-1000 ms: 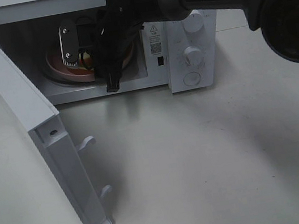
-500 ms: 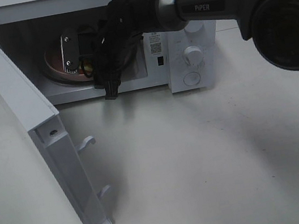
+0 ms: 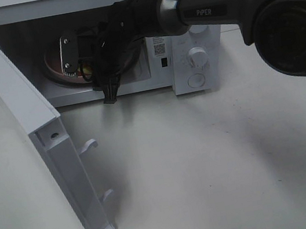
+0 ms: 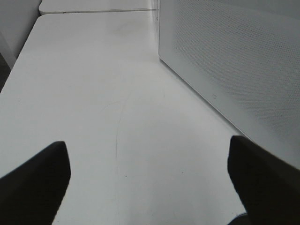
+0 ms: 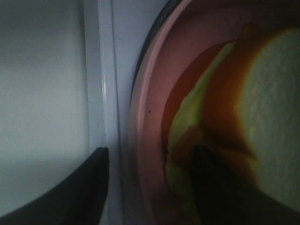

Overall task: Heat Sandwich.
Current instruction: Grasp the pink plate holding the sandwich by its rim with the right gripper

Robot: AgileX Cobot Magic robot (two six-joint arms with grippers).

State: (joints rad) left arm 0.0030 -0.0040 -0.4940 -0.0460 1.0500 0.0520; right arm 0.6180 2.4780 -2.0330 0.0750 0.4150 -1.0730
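While your right gripper is reaching inside the microwave, its two dark fingers are standing apart, one lying against the edge of the sandwich and the other hanging outside the rim of the pink plate. Whether they are actually pinching the plate rim or the bread, I cannot tell from the blurred close view. The sandwich is sitting on that plate inside the oven cavity, its pale bread, tan crust and yellow-green filling showing at the near edge.

From above, your right arm is stretching across the front of the control panel, and the gripper body is hiding most of the plate.

Your left gripper is hanging spread wide and empty, its two fingertips far apart above the white desk, beside the perforated outer wall of the microwave.

The microwave door is standing swung wide open toward the left, its latch hooks pointing out over the desk.
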